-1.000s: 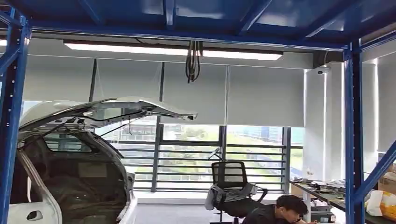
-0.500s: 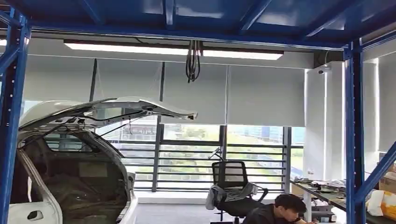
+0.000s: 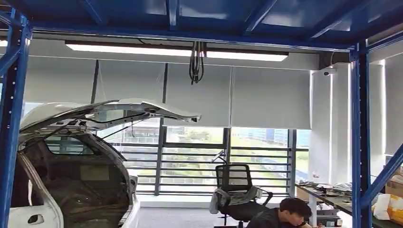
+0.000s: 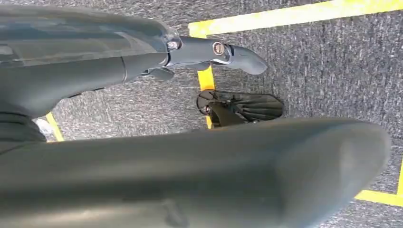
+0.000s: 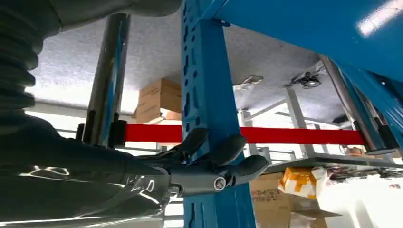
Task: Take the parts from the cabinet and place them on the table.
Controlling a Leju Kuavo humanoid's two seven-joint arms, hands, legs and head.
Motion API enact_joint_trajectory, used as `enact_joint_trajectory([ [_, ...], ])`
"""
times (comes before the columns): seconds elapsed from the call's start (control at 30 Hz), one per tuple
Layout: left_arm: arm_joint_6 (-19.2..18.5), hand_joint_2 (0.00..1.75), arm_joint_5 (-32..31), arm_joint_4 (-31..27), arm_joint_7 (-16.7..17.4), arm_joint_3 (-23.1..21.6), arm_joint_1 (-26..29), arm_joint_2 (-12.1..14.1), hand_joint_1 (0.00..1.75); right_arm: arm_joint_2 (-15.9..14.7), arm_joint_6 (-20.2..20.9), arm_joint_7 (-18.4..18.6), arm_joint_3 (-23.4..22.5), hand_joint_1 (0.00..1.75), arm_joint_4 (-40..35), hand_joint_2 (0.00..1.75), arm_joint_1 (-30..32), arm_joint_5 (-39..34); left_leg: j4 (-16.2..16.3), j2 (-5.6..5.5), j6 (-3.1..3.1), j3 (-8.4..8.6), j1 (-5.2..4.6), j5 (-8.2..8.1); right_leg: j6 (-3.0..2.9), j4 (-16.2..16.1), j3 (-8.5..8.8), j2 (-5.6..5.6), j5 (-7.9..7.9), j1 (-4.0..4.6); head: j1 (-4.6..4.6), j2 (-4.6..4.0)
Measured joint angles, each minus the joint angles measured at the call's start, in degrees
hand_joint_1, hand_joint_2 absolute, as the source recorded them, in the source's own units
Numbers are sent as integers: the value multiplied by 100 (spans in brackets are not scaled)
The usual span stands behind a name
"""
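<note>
No text, label, brand or number can be read anywhere; red print on a cardboard box [image 5: 270,196] beside the blue post [image 5: 209,114] in the right wrist view is too blurred to make out.

Left hand [image 4: 209,52]: seen from left wrist camera, arm hanging, hand pointing down toward floor. Thick grey thumb lies across near part of picture; darker fingers [image 4: 237,54] stretched out straight, apart from thumb, nothing between them.

Right hand [image 5: 214,164]: seen from right wrist camera, raised. Grey ribbed wrist cover at edge; dark fingers [image 5: 228,147] slightly bent, spread loosely, empty. If they touch anything behind, cannot tell.
</note>
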Motion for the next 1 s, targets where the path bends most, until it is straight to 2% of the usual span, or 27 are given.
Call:
enact_joint_trajectory([
  [0.3,-6,0,-59,2,2,-7,3,13,0,-151,42,-138,302,0,162,175,-413,0,-1,20,-1,-2,-3,-1,0,14,-7,26,1,0,0,0],
  [0.5,-28,0,-109,2,4,-42,-13,17,0,-144,68,-133,949,0,390,175,-942,-9,-3,123,-9,17,-13,-6,-8,53,-41,128,7,-1,0,0],
  [0.63,-31,0,-122,2,-2,-70,-13,24,0,-31,-6,-46,1516,0,597,175,-1260,-44,-13,238,-43,33,-15,-13,-41,83,-78,242,29,8,-2,0],
  [0.8,-26,0,-125,2,0,-85,-22,31,0,155,-101,-24,2149,0,763,175,-1383,-177,-74,430,-84,96,0,-11,-111,91,-114,436,81,33,-2,0],
  [0.87,-24,0,-127,0,2,-85,-45,33,0,225,-138,-72,2385,0,783,175,-1387,-245,-92,457,-106,114,3,2,-119,92,-127,471,94,33,-2,0],
  [0.93,-24,0,-127,2,2,-87,-103,33,0,328,-120,-118,2737,0,778,175,-1396,-313,-96,399,-122,117,20,45,-118,92,-134,403,102,36,0,0],
  [1.0,-24,0,-129,2,2,-90,-123,33,0,411,-127,-120,2947,0,778,175,-1366,-369,-97,237,-120,77,20,96,-112,92,-131,241,94,33,4,0],
])
